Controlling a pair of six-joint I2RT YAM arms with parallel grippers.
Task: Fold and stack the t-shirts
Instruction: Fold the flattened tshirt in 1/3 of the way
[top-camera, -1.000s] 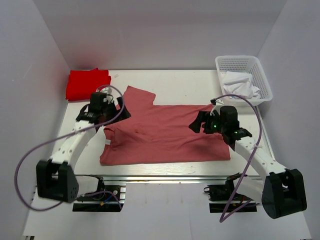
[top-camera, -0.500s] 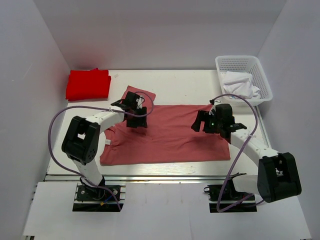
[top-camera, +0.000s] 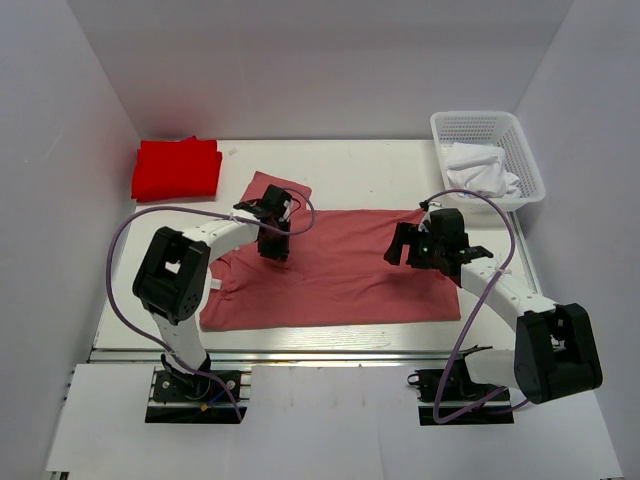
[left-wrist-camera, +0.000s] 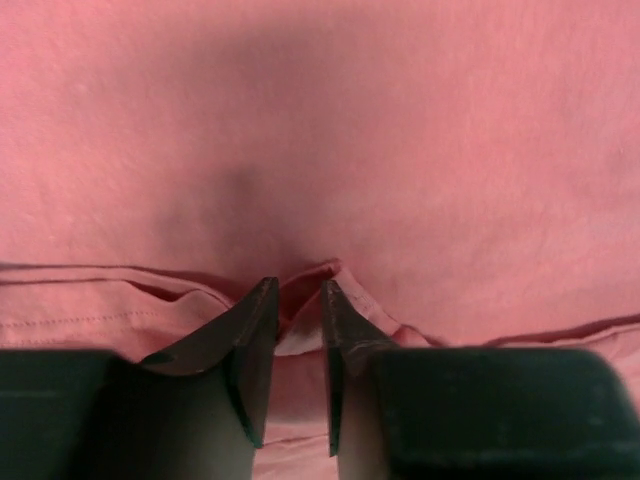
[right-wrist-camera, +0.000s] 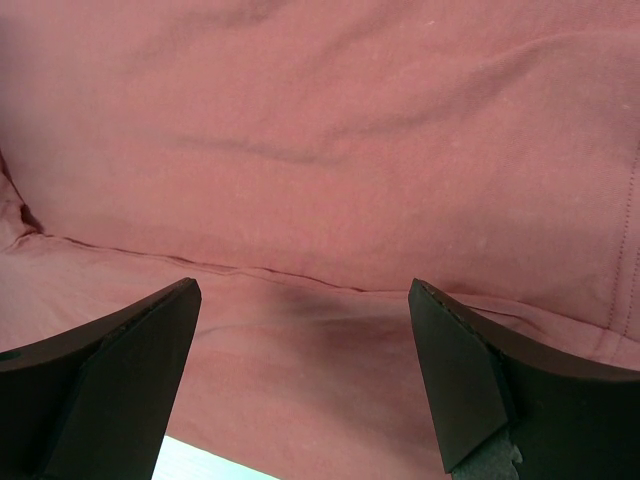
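The dusty-pink t-shirt (top-camera: 340, 285) lies spread across the near middle of the white table (top-camera: 370, 170). Toward its 10 o'clock, the left gripper (left-wrist-camera: 296, 290) has its fingers almost together, pinching a ridge of pink cloth. Toward 2 o'clock, the right gripper (right-wrist-camera: 305, 292) gapes wide over the cloth, holding nothing. Farther off, a folded red t-shirt (top-camera: 177, 168) sits in the table's 10 o'clock corner. The white mesh basket (top-camera: 530, 165) at 2 o'clock holds crumpled white cloth (top-camera: 480, 168). Plain white walls (top-camera: 320, 70) stand behind.
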